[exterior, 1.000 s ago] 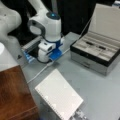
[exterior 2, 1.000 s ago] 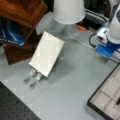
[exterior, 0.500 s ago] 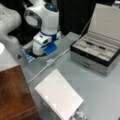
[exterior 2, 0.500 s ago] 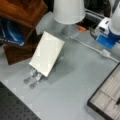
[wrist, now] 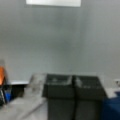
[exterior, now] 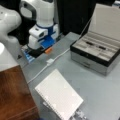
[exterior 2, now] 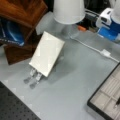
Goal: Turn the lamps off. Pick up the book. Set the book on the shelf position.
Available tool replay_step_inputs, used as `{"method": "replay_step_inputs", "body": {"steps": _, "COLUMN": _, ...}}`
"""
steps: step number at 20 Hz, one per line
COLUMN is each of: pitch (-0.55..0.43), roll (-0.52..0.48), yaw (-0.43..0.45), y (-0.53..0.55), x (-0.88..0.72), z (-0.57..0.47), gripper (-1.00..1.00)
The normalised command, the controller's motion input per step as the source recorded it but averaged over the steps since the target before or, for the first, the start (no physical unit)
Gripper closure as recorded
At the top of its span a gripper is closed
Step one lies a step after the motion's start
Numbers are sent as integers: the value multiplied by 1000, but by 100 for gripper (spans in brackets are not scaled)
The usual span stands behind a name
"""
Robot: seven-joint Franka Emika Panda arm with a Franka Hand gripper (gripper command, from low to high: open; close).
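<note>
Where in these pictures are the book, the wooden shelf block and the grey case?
book (exterior: 58,98): a front view, middle of its white cover.
wooden shelf block (exterior: 13,96): a front view, flat top.
grey case (exterior: 87,61): a front view, front wall.

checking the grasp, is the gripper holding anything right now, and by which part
Nothing is held. The gripper has its fingers together with nothing between, near the table's far edge; the book lies untouched on the table.

You can't read the end effector in the wrist view: its two dark fingers blur together at the bottom edge. In a front view the dark reddish-brown wooden block runs off the left and bottom edges. The thin white rectangular pad shows its binding holes only as a faint smear.
</note>
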Motion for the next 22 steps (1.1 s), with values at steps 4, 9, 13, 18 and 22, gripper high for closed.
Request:
{"method": "replay_step_inputs", "body": {"steps": 4, "pitch": -200, "roll": 271, "yaw": -24, "y": -106, "x": -267, "z": 115, "gripper": 100}}
{"method": "replay_step_inputs", "body": {"steps": 9, "pitch": -145, "roll": 217, "yaw": -22, "y": -1, "x": -186, "z": 120, "gripper": -100}}
{"method": "replay_step_inputs", "body": {"steps": 13, "pitch": -112, "roll": 182, "yaw": -28, "y": 93, "x": -122, "z": -30, "gripper": -100}}
{"method": "replay_step_inputs", "body": {"steps": 18, "pitch": -87, "roll": 156, "yaw": -29, "y": 124, "x": -43, "z": -14, "gripper": -100}}
{"method": "replay_step_inputs", "body": {"steps": 22, "pitch": -67, "roll": 107, "yaw": -14, "y": 82, "x": 82, "z": 91, "gripper": -100}}
